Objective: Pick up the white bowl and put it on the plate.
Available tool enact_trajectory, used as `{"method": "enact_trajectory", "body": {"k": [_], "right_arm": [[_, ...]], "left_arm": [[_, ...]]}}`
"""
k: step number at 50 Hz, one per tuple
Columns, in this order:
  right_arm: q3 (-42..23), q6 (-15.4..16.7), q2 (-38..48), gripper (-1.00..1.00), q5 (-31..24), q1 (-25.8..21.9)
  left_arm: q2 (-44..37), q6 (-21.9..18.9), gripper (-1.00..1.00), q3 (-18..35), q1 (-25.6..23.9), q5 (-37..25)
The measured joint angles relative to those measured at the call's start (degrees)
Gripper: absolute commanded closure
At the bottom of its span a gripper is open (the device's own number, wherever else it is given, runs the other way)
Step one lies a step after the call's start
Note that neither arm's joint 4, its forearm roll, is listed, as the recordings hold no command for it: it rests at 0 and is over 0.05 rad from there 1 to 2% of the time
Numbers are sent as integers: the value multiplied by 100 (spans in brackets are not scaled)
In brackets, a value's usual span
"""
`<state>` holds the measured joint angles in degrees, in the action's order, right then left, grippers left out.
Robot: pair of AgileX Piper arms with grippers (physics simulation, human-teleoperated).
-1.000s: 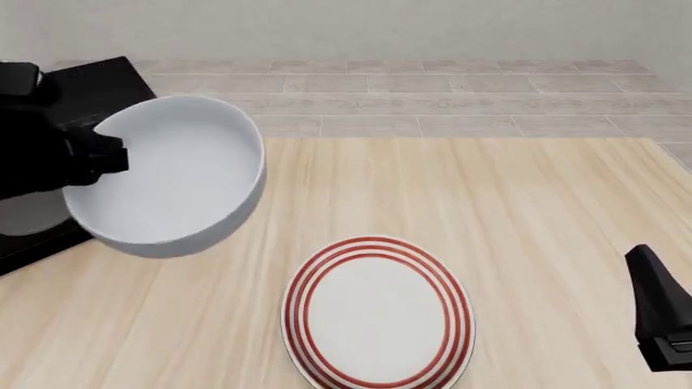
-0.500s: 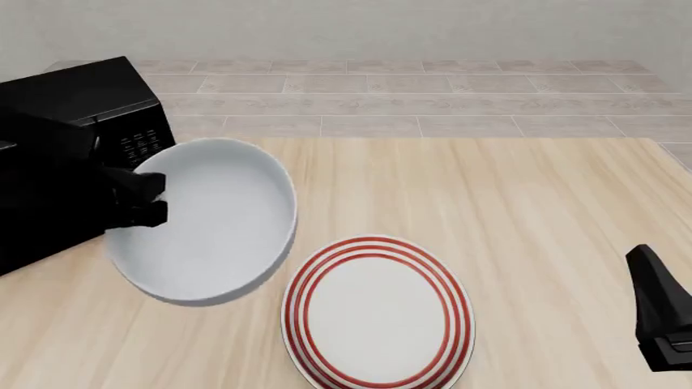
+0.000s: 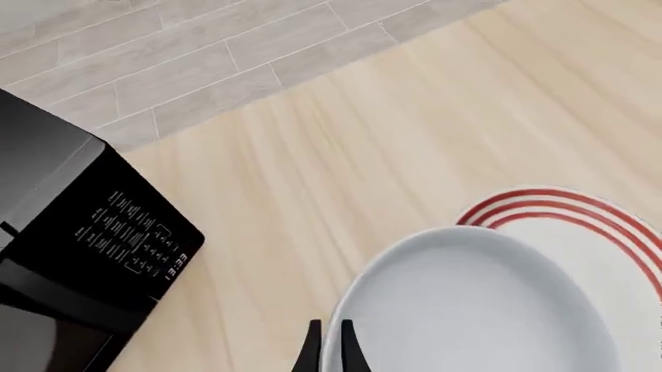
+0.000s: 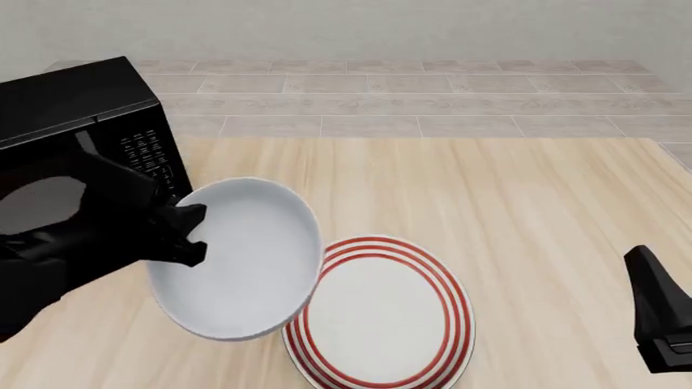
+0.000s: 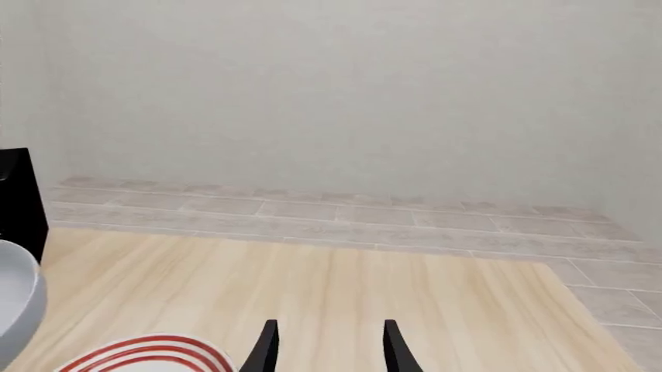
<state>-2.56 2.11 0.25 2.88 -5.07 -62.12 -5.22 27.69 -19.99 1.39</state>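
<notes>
My left gripper [image 4: 186, 235] is shut on the left rim of the white bowl [image 4: 243, 255] and holds it tilted in the air. The bowl's right edge overlaps the left edge of the red-ringed plate [image 4: 384, 312], which lies flat on the table near the front. In the left wrist view the fingers [image 3: 330, 353] pinch the bowl's rim [image 3: 476, 310], with the plate [image 3: 584, 232] just beyond. My right gripper [image 5: 325, 349] is open and empty, at the front right of the table [image 4: 659, 320]. The bowl's edge [image 5: 15, 306] and the plate [image 5: 145, 353] show in the right wrist view.
A black microwave [image 4: 81, 121] stands at the table's back left, close behind my left arm; it also shows in the left wrist view [image 3: 73, 248]. The wooden table [image 4: 519, 203] meets a tiled floor and a pale wall at the back.
My left gripper has carried the bowl down and to the right, from near the microwave to over the plate's left edge. The right arm has not moved.
</notes>
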Motion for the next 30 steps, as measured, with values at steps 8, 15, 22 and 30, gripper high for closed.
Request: {"method": "enact_trajectory", "body": {"k": [8, 15, 22, 30], "right_arm": [[4, 2, -5, -100, 12, -15], [11, 0, -8, -100, 25, -25], [16, -1, -11, -100, 32, -24], [16, 4, -15, -100, 28, -14]], "left_arm": [[-242, -24, 100, -36, -169, 217], [-495, -33, 100, -19, -292, 407], [-752, -54, 100, 10, -415, 615], [-1157, -14, 100, 162, -580, 825]]}}
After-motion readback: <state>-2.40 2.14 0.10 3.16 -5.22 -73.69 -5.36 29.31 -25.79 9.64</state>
